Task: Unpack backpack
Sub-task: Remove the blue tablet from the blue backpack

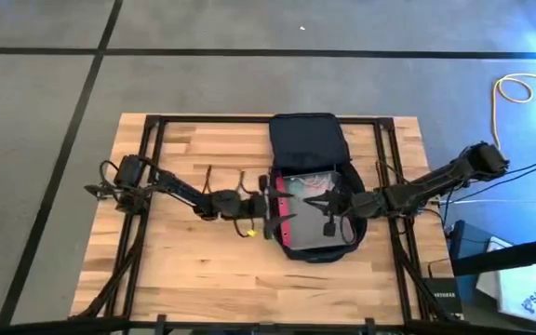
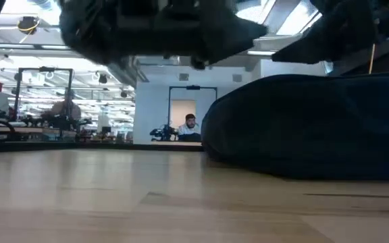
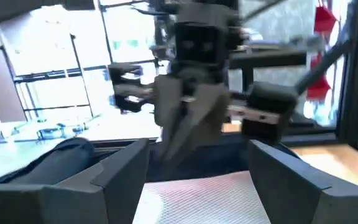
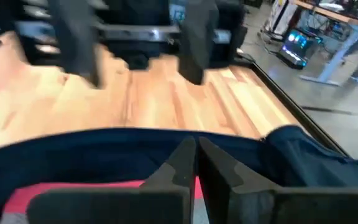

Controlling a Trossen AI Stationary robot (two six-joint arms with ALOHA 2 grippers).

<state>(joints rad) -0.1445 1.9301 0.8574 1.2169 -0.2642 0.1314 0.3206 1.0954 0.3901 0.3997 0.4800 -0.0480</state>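
**Both arms working at the open mouth of the backpack**

The backpack (image 1: 307,141) is lying flat on the wooden worktop (image 1: 184,256), toward its right half, with its closed upper part pointing to the far edge and its opened part toward the near edge. That flat pose is exposing the interior from above, where a clear pouch with a red edge (image 1: 307,207) is showing inside the opening.

The left end effector (image 1: 270,216) is reaching in from the left side and sitting at the backpack's left rim. Its fingers are spread wide, as the left wrist view shows, with a white meshed surface lying between and below them. It is probably lining up on the pouch or on the rim, though I cannot tell whether it is touching either.

The right end effector (image 1: 328,207) is coming in from the right, over the opening. In the right wrist view its fingers (image 4: 219,171) are pressed together, right at the navy fabric edge with the red strip just below. It may be pinching the fabric to hold the mouth open, but the pictures do not show anything caught between the tips.

Judging by the layout, the unpacking is at an early stage: the pouch is lying inside the backpack, and nothing unpacked is showing on the bare worktop.
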